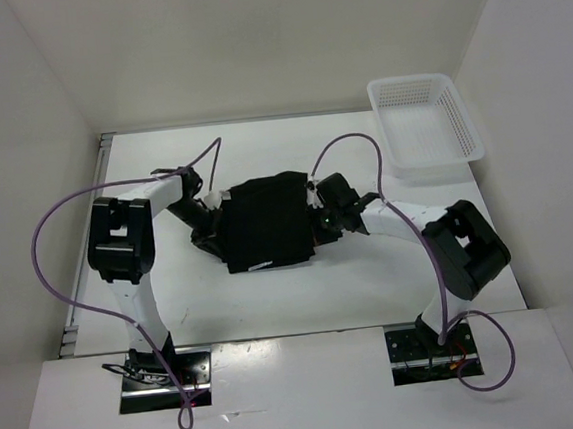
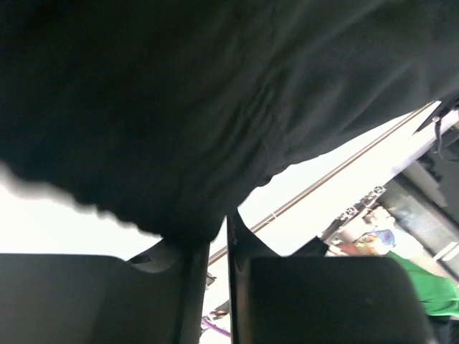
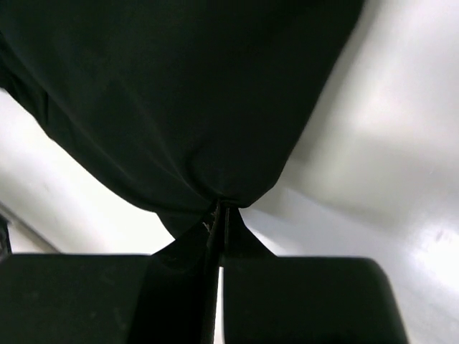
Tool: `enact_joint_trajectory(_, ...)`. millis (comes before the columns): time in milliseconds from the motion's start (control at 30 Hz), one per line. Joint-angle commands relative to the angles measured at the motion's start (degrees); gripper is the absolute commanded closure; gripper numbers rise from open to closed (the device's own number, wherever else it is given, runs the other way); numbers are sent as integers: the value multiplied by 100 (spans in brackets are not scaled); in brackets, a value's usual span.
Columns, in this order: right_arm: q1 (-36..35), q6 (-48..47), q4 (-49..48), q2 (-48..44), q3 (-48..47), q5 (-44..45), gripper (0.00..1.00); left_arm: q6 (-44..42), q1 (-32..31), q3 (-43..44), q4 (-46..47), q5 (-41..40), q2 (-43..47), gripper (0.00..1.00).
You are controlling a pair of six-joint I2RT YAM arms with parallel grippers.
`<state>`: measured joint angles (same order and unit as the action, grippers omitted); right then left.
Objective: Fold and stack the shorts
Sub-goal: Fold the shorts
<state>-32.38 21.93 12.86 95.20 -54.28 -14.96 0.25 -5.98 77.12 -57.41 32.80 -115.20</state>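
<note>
Black-fingered left gripper nipped nearly together on the left edge of the shorts, which spread as a rough dark square over the middle of the table, right gripper clamped tight on the opposite edge (cloth puckers there), white mesh basket far right.

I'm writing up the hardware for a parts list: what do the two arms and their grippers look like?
The left arm and right arm have white links and chunky black joint housings. A purple cable loops from each base along the arm. The left gripper and right gripper have flat black fingers.
</note>
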Motion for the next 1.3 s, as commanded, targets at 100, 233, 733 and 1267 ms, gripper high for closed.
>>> enact_joint_trajectory(100,4,-189,85,-740,576,-350,52,-25,-70,-4,28,-106,506,59)
enact_joint_trajectory(233,4,-591,251,-967,271,-235,10,-25,-70,-110,28,-291,814,29)
enact_joint_trajectory(733,793,-3669,1016,-2732,-1744,1424,0,-25,1906,-1050,1337,-1583,3994,1)
enact_joint_trajectory(1267,3861,-3644,332,-6599,135,2049,0,-25,3533,-1604,1891,-871,5358,1)
